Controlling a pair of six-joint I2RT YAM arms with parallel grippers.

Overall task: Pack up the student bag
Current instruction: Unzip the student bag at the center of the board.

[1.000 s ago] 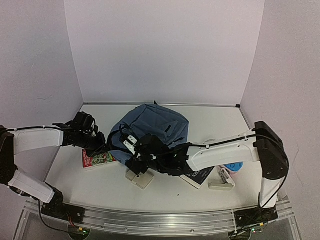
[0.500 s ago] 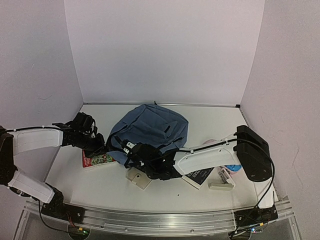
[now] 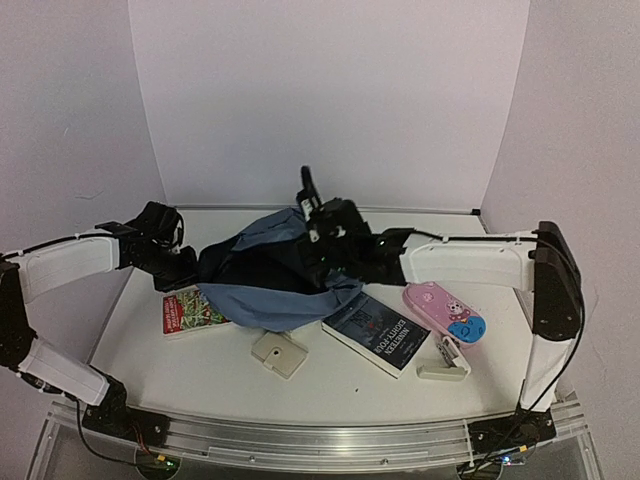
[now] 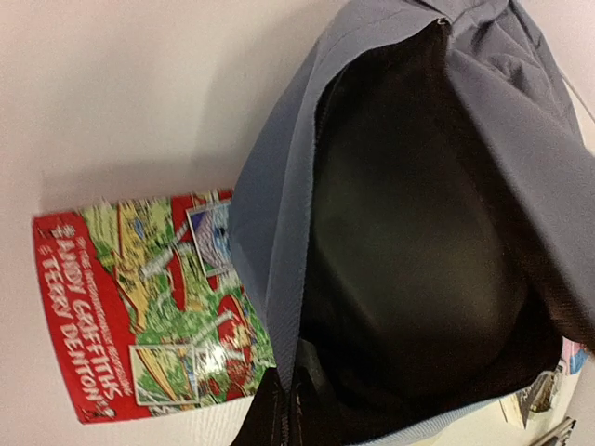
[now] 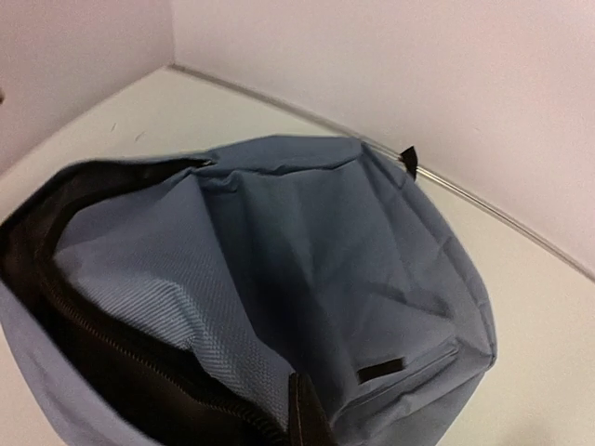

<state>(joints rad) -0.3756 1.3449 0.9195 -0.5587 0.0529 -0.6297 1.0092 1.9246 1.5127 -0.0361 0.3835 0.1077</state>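
Soft slate-blue student bag (image 3: 270, 305) gaping; left pincer (image 3: 192, 272), right pincer (image 3: 315, 245) clamped on rim.

The right jaws have clamped the student bag (image 3: 268, 305) and pulled it open.

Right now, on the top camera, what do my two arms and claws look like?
Both arms are alike: the left arm and right arm have smooth white shells with black joint housings and thin black cables running along them. The left claw and right claw are black, blocky units. No markings are legible.
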